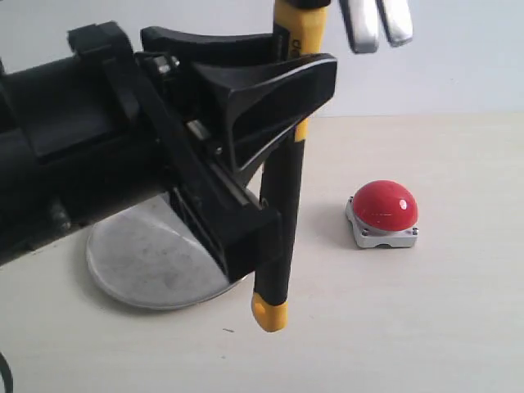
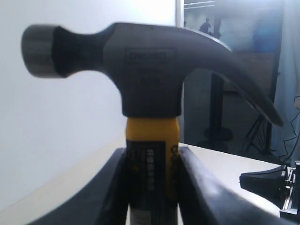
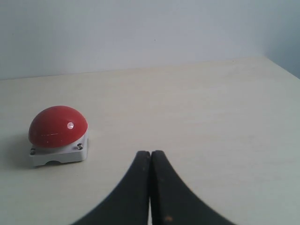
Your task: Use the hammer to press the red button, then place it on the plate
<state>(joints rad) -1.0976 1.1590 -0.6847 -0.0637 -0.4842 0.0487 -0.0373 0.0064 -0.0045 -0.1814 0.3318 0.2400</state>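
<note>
My left gripper [image 1: 291, 74] is shut on the hammer [image 1: 282, 205] near its yellow neck and holds it upright, head up, high above the table. The black handle hangs down, its yellow end just off the plate's right rim. In the left wrist view the dark steel head of the hammer [image 2: 150, 65] stands above the gripper [image 2: 152, 161]. The red button [image 1: 384, 205] sits on its grey base to the right of the handle, untouched. The silver plate [image 1: 139, 262] lies partly behind my left arm. My right gripper [image 3: 150, 157] is shut and empty, with the red button [image 3: 58, 126] a little way in front of it.
The pale tabletop [image 1: 426, 327] stretches around the button and the plate. A white wall runs behind the table. The claw of the hammer's head [image 1: 375, 23] reaches the top edge of the exterior view.
</note>
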